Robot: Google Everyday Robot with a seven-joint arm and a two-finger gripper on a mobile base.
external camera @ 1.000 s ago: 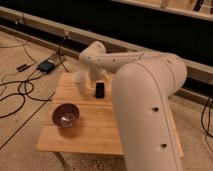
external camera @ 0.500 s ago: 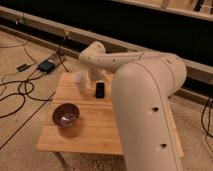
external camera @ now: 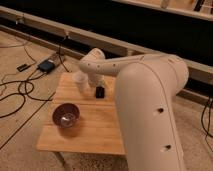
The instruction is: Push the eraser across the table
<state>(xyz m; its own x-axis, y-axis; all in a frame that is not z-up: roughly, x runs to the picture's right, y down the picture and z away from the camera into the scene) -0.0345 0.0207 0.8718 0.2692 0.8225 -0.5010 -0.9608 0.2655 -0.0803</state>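
On the table [external camera: 95, 135], the bowl [external camera: 66, 116] sits front-left, the eraser [external camera: 100, 92] farther back, beside the gripper [external camera: 95, 81].

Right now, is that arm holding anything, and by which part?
It cannot be told: the gripper is near the black eraser, and whether it holds or touches anything is hidden.

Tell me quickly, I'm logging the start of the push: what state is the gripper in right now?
Gripper: low over the far part of the table, right by the eraser; open or closed cannot be told.
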